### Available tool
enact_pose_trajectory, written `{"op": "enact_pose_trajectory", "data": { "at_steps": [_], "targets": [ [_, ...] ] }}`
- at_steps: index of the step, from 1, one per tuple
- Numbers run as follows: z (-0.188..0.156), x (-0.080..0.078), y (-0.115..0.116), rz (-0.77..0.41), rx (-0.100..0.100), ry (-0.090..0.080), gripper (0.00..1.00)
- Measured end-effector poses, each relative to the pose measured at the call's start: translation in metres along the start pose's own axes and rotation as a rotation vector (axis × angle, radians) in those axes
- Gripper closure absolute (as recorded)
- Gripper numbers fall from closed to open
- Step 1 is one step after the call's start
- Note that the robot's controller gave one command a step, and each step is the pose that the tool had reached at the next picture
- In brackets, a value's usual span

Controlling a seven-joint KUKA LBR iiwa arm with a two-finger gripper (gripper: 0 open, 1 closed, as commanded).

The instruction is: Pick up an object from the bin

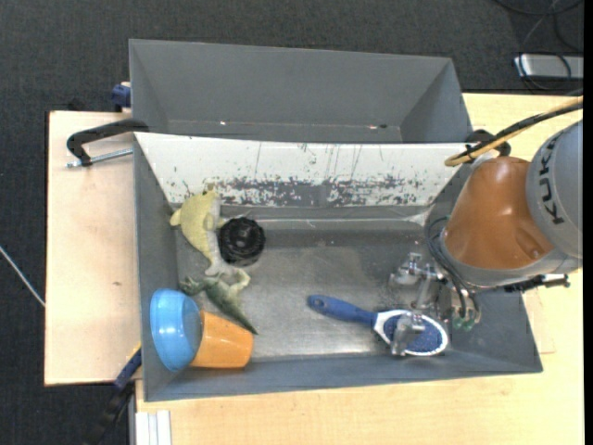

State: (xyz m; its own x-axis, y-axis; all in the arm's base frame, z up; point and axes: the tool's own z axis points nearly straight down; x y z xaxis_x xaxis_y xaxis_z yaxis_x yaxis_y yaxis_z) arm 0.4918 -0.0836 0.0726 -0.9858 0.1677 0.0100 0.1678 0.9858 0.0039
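Lower right, the end effector (pixel 408 330) rests over the blue brush (pixel 345 311) head, likely for grasping; its opening is unclear.

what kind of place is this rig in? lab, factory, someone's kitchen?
Probably a robotics lab's grasping test cell: a grey metal bin holds unrelated oddments, a blue plastic brush and an orange-and-blue plastic cup among them, and the robot's hand hangs over the brush's head.

A blue brush (pixel 357 313) lies flat in the bin (pixel 315 258), front right corner.
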Motion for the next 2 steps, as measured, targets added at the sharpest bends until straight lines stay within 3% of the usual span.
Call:
{"op": "enact_pose_trajectory", "data": {
  "at_steps": [1,2],
  "targets": [
    [-0.029,0.004,0.03,-0.048,0.002,-0.017,0.0],
    [-0.028,-0.003,-0.003,0.173,0.003,-0.015,0.0]
  ]
}}
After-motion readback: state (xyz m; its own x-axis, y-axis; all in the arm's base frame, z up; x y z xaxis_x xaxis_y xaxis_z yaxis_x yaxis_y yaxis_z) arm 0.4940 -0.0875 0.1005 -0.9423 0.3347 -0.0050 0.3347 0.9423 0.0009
